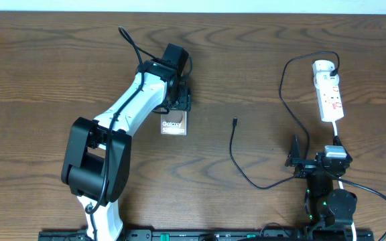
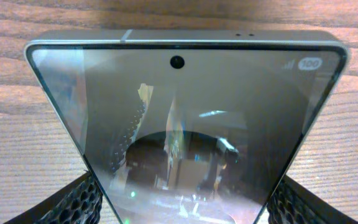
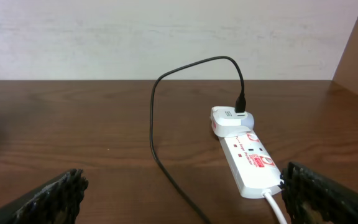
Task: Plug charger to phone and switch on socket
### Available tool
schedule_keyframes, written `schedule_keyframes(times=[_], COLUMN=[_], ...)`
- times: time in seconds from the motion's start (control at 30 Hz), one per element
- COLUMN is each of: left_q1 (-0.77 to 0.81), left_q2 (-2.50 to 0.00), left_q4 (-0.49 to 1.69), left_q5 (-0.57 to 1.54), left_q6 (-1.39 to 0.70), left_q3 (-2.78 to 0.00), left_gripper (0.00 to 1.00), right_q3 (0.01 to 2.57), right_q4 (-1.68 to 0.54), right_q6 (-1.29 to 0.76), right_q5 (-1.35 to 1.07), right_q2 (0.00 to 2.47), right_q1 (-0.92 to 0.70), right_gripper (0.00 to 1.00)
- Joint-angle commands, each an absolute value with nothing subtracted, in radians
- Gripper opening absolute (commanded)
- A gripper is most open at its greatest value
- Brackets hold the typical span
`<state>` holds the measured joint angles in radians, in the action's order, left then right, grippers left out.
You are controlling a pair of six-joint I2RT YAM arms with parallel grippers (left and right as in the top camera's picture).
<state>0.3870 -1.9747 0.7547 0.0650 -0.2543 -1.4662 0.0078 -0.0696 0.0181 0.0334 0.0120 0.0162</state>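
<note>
The phone is held in my left gripper left of centre, its white "Galaxy" lettering showing. My left gripper is at its far end. In the left wrist view the phone's glossy face fills the frame and the mesh fingers press on both of its long edges. The charger cable's small tip lies loose on the table right of the phone. The cable loops round to a plug seated in the white socket strip, which also shows in the right wrist view. My right gripper is open and empty, short of the strip.
The strip's white cord runs back toward my right arm base. The black cable crosses the table between the phone and the strip. A pale wall rises behind the table's far edge.
</note>
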Motion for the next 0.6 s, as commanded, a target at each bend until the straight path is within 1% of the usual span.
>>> schedule_keyframes(times=[0.0,0.57], left_q1=[0.383,0.383], left_q2=[-1.980,-2.039], left_q4=[0.744,0.701], left_q5=[0.067,0.067], left_q6=[-0.247,-0.261], left_q3=[-1.447,-1.417], left_gripper=[0.59,0.59], right_q3=[0.006,0.006], right_q4=[-0.072,-0.072], right_q6=[0.012,0.012], right_q5=[0.031,0.031], right_q2=[0.007,0.007], right_q1=[0.011,0.011], right_gripper=[0.99,0.99])
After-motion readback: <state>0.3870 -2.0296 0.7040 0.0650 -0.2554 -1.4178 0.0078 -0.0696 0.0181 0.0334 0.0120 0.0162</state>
